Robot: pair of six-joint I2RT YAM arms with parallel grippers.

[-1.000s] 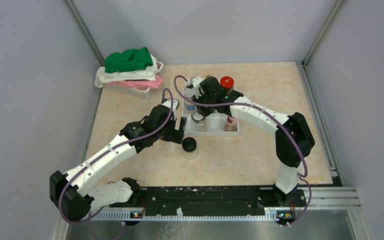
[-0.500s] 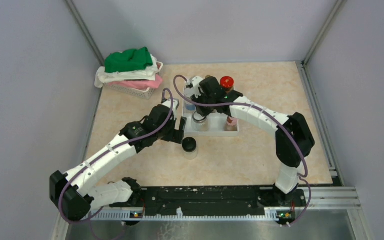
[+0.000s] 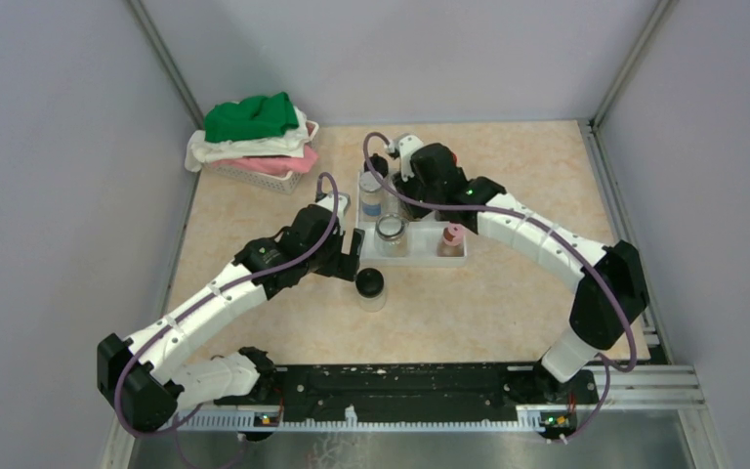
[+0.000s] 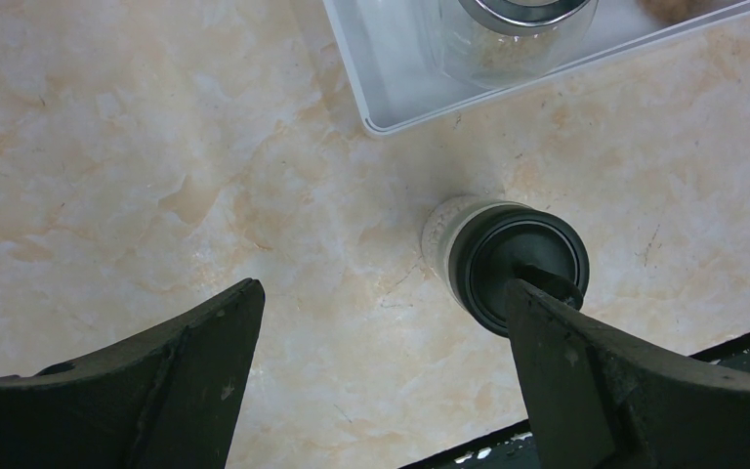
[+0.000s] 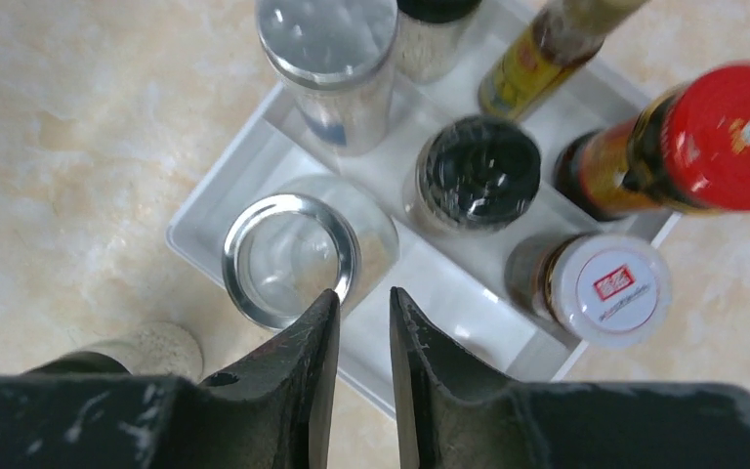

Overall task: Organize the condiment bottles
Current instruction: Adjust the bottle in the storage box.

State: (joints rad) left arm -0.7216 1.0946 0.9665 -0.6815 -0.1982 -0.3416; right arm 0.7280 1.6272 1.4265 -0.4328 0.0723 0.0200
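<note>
A white stepped tray [image 5: 220, 200] holds several condiment bottles: a silver-capped jar [image 5: 327, 59], a silver-lidded jar [image 5: 291, 256], a black-capped jar [image 5: 479, 171], a slim amber bottle [image 5: 547, 49], a red-capped bottle [image 5: 713, 137] and a white-red capped jar [image 5: 610, 288]. A pink-capped bottle [image 3: 452, 234] stands at the tray's right front. My right gripper [image 5: 363, 293] hovers over the tray, jaws nearly together and empty. Another black-capped jar [image 4: 518, 269] stands on the table in front of the tray. My left gripper [image 4: 383, 288] is open wide, its right finger [image 4: 566, 362] at that jar's cap.
A basket of folded green, white and pink cloths [image 3: 254, 147] sits at the back left. The black rail [image 3: 400, 386] with the arm bases runs along the near edge. Grey walls close in the table on three sides.
The right arm has swung right and back, uncovering the silver-lidded jar in the tray. The left arm and the black-capped jar on the table have not moved.
</note>
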